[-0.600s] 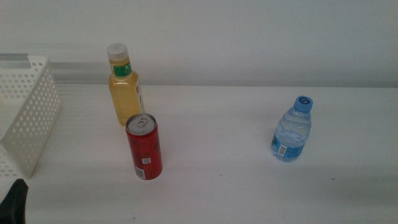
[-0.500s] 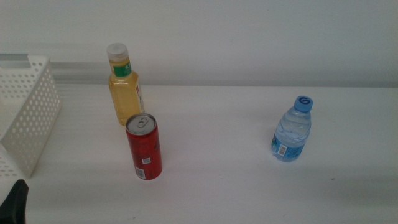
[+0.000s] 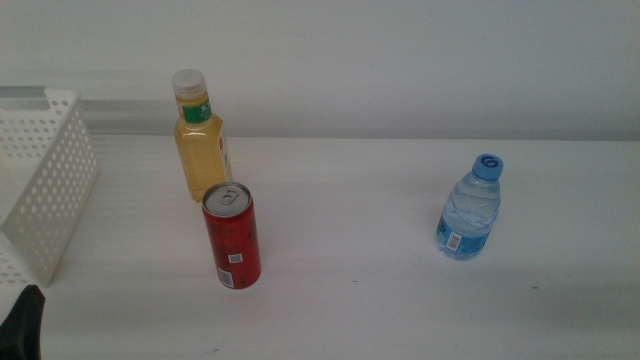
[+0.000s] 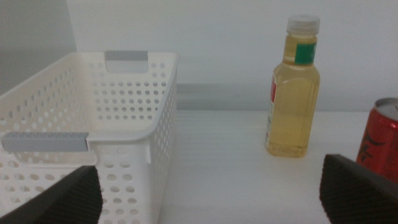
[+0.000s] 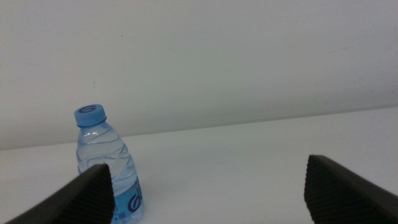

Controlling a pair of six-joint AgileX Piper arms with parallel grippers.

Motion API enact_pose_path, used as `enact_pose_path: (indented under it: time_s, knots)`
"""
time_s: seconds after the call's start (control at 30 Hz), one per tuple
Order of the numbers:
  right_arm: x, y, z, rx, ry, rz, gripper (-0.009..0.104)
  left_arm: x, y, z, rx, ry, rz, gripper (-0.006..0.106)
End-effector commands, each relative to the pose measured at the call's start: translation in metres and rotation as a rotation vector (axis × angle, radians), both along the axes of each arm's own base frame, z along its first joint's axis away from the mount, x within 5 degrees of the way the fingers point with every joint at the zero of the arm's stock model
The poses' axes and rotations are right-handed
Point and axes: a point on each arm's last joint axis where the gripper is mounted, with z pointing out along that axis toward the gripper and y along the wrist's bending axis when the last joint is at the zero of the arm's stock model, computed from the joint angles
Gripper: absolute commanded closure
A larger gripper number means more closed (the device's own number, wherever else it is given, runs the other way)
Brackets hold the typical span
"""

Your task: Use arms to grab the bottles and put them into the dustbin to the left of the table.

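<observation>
The tall yellow-liquid bottle (image 3: 200,140) stands at the back left of the table, and it also shows in the left wrist view (image 4: 293,93). The red can (image 3: 232,238) stands just in front of it, and its edge shows in the left wrist view (image 4: 380,140). The small water bottle with a blue cap (image 3: 470,210) stands alone on the right and also shows in the right wrist view (image 5: 106,165). The white perforated dustbin (image 3: 45,190) sits at the left edge. My left gripper (image 4: 211,196) is open and empty, in front of the dustbin (image 4: 93,124). My right gripper (image 5: 208,193) is open and empty, facing the water bottle from a distance.
Only a dark tip of the left gripper (image 3: 25,325) shows in the middle view's bottom left corner. The right arm is out of that view. A white wall (image 3: 400,60) rises behind the white table (image 3: 350,290).
</observation>
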Motion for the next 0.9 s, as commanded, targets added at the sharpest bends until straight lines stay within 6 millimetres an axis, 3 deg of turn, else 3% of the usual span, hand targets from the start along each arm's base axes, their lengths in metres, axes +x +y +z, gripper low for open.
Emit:
enact_pose_path:
  time_s: [0.0, 0.23, 0.87]
  knots:
    - [-0.001, 0.0, -0.012, -0.006, 0.002, -0.006, 0.013, -0.001, 0.0, -0.008, -0.018, -0.038, 0.001, 0.007]
    - [-0.001, 0.0, -0.012, -0.006, 0.002, -0.006, 0.013, 0.0, -0.002, -0.008, -0.062, -0.043, -0.02, 0.007]
    - [-0.001, 0.0, -0.012, -0.006, 0.002, -0.006, 0.013, 0.032, -0.04, -0.017, -0.067, 0.164, -0.436, 0.007]
